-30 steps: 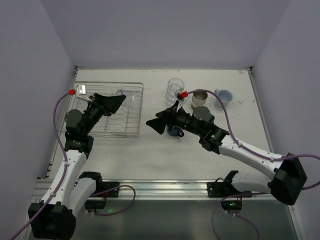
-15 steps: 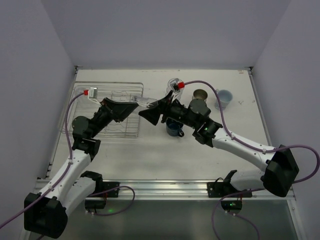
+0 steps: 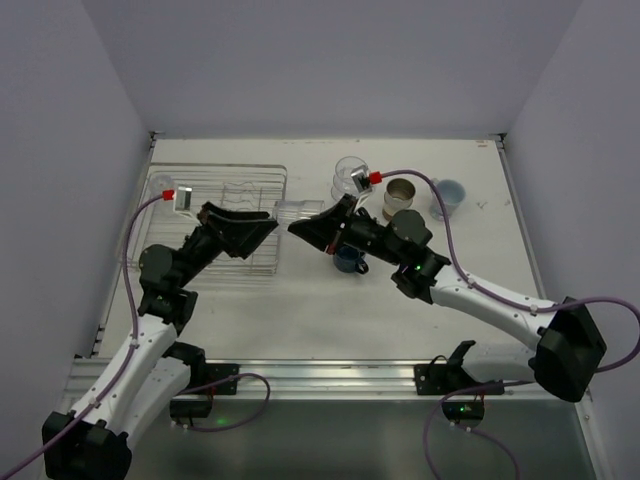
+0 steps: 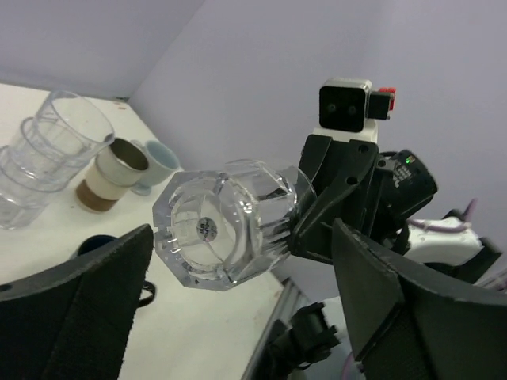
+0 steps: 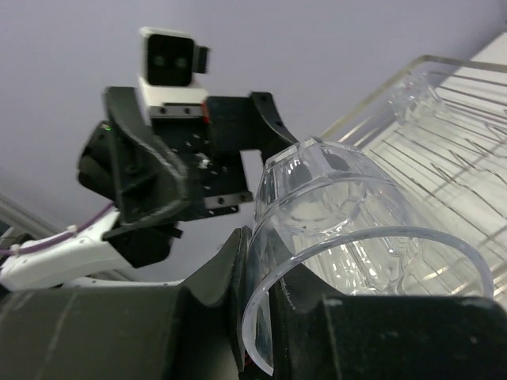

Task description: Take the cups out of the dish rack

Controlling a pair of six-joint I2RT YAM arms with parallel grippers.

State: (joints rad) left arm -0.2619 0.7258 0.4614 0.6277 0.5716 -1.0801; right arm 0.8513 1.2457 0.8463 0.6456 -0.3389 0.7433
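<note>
The tumbler (image 3: 297,208) hangs in the air just past the right edge of the rack (image 3: 250,180), lying on its side between the two arms. A small round mark at the middle of its base is too small to read. The right jaws pinch its wall at the rim, one finger (image 5: 238,277) outside. The left jaws are spread wide to either side of the base, not touching it. Another clear cup (image 5: 412,99) sits in the rack. Behind the right arm a mug (image 3: 349,260), a clear stack (image 3: 347,178), a tan cup (image 3: 398,196) and a blue cup (image 3: 449,194) crowd the table (image 3: 300,310), which lies bare in front of the rack.
</note>
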